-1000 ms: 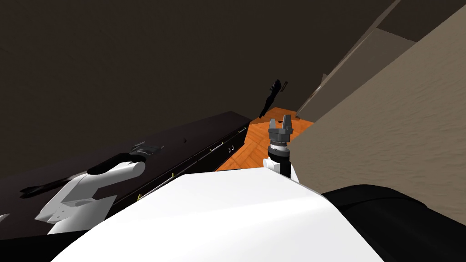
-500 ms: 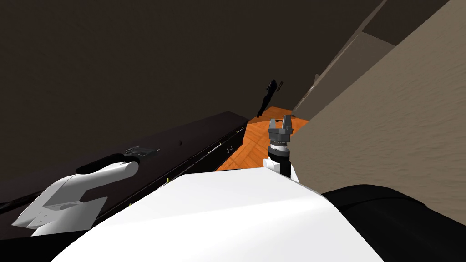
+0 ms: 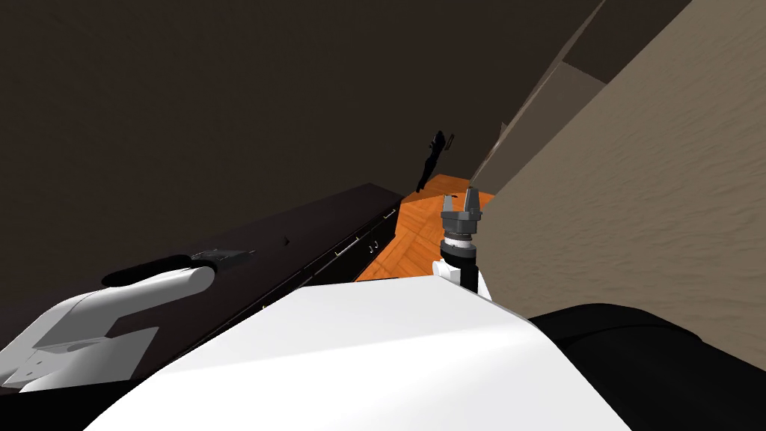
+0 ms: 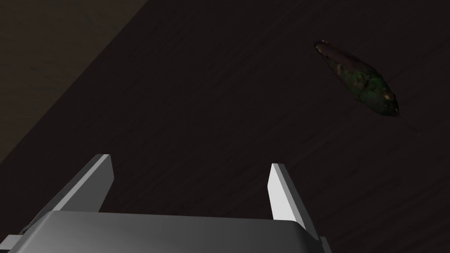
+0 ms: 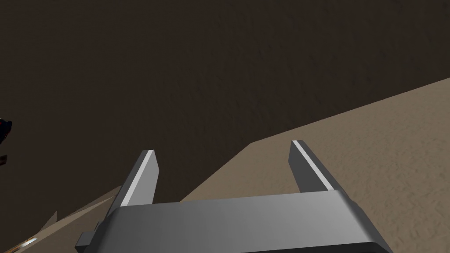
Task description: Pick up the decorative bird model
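The left gripper (image 4: pixel 189 160) hovers over the dark surface (image 4: pixel 211 88), fingers wide, with the dark green bird model (image 4: pixel 358 79) lying beyond them, untouched; the right gripper (image 3: pixel 460 196) has its fingers wide too

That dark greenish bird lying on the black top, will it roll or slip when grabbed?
The bird looks like a rounded, tapered spindle lying flat on the black top, so it may well roll or pivot if nudged from one side. Its thin pointed end looks fragile. The open left gripper has thin, smooth-looking blades, so it might slip.
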Tool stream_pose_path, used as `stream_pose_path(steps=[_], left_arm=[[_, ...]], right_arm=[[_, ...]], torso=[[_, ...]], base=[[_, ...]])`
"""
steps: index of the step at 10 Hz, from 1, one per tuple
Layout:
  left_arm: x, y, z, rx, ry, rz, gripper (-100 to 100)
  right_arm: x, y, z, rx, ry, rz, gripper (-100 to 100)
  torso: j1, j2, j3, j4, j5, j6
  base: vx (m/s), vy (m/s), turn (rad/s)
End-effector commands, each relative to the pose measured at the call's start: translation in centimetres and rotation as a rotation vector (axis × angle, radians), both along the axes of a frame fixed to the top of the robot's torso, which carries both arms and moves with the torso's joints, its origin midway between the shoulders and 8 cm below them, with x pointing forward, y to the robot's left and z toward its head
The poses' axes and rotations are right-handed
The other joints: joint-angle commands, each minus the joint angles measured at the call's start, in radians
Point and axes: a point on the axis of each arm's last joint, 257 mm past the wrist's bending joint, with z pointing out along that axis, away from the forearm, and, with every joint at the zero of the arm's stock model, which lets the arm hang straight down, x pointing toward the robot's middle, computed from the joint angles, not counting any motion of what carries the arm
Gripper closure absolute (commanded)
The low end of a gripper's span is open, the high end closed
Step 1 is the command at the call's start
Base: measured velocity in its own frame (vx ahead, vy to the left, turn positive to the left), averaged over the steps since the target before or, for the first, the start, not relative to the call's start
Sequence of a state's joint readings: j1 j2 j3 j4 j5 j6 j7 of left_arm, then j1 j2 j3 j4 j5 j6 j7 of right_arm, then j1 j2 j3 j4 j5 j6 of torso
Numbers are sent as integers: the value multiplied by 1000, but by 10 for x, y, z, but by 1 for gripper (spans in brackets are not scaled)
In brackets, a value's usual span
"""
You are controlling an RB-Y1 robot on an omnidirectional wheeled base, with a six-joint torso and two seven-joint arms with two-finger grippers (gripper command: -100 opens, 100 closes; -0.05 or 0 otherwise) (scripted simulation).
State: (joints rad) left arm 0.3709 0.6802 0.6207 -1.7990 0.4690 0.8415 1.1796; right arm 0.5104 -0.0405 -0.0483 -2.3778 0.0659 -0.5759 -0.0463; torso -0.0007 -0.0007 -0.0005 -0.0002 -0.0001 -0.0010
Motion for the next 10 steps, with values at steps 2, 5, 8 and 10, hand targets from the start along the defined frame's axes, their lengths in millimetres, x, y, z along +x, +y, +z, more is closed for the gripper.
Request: stream_pose_path(steps=[2,5,8,10], left_arm=[[-22,15,-9,-92,18,97,-100],[-40,24,-17,-165,33,178,-100],[-58,32,-24,-234,43,258,-100],[-74,38,-29,-299,49,336,-100]], right_arm=[[0,0,0,0,0,0,0],[0,0,0,0,0,0,0],[0,0,0,0,0,0,0],[0,0,0,0,0,0,0]], torso=[[0,-1,0,0,0,1],[0,0,0,0,0,1],[0,0,0,0,0,1],[0,0,0,0,0,0]], base=[[32,-17,-152],[20,-10,-110],[21,-8,-111],[33,-10,-138]])
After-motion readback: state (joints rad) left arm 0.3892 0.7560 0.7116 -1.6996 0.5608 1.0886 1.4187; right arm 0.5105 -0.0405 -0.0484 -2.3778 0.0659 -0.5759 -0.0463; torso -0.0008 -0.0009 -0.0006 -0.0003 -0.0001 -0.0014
